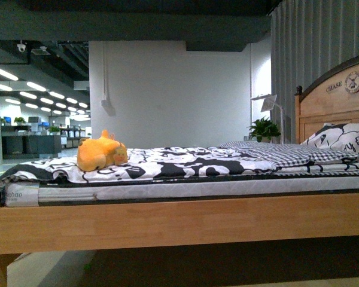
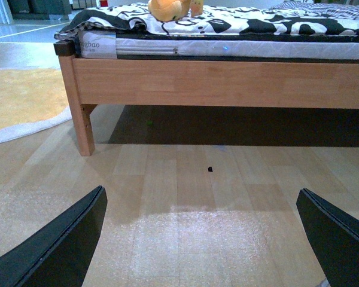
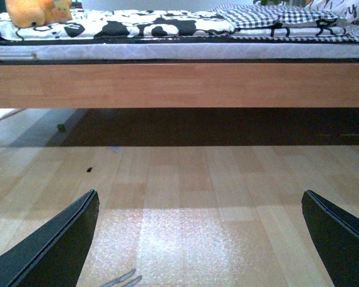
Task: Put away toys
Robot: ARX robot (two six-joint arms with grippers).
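Observation:
An orange-yellow plush toy [image 1: 101, 153] lies on the black-and-white bedspread near the foot end of the bed [image 1: 179, 224]. The same toy [image 2: 169, 8] shows in the left wrist view and as the toy [image 3: 37, 12] in the right wrist view, far beyond the fingers. My left gripper [image 2: 203, 239] is open, low above the wooden floor in front of the bed. Over the floor beside it, my right gripper [image 3: 200, 242] is open too. Neither holds anything. Neither arm shows in the front view.
The wooden bed frame's side rail [image 3: 179, 85] and corner leg [image 2: 81, 119] stand between the grippers and the mattress. A checked blanket [image 1: 275, 154] and patterned pillow [image 1: 344, 139] lie by the headboard [image 1: 335, 101]. A yellow rug [image 2: 21, 98] lies beyond the bed's foot.

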